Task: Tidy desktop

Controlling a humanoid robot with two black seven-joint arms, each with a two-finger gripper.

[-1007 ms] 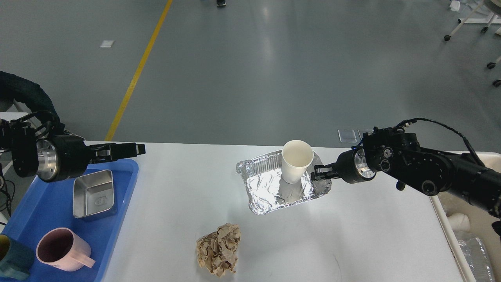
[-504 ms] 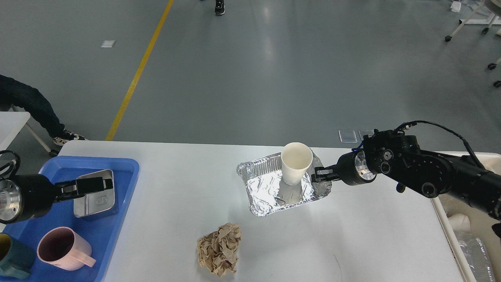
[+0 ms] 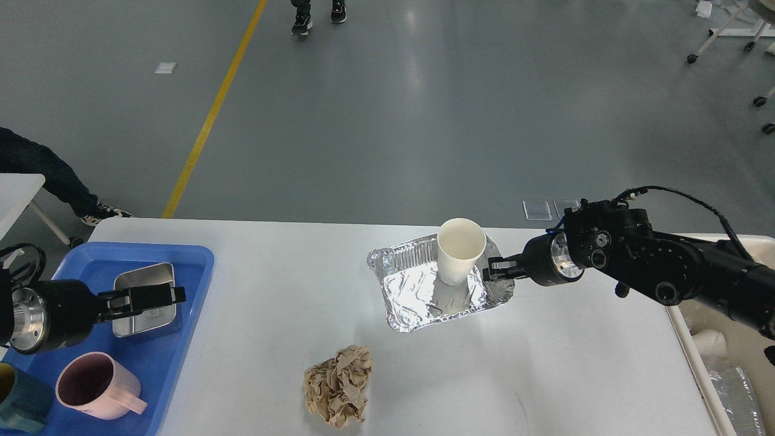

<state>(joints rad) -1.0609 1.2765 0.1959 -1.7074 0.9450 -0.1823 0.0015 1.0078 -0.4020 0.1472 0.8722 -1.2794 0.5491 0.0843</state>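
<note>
The right gripper (image 3: 493, 269) pinches the foil tray's (image 3: 418, 297) rim on the desktop (image 3: 272, 339); the left gripper (image 3: 157, 295) hovers, its opening unreadable

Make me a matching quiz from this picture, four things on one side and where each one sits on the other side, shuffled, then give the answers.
Things:
1. paper cup
2. steel box
3. crumpled paper
4. pink mug

Places:
A. bare desktop, near edge
B. in the foil tray
C. blue tray, near end
D. blue tray, far end

Pairs: 1-B, 2-D, 3-A, 4-C
</note>
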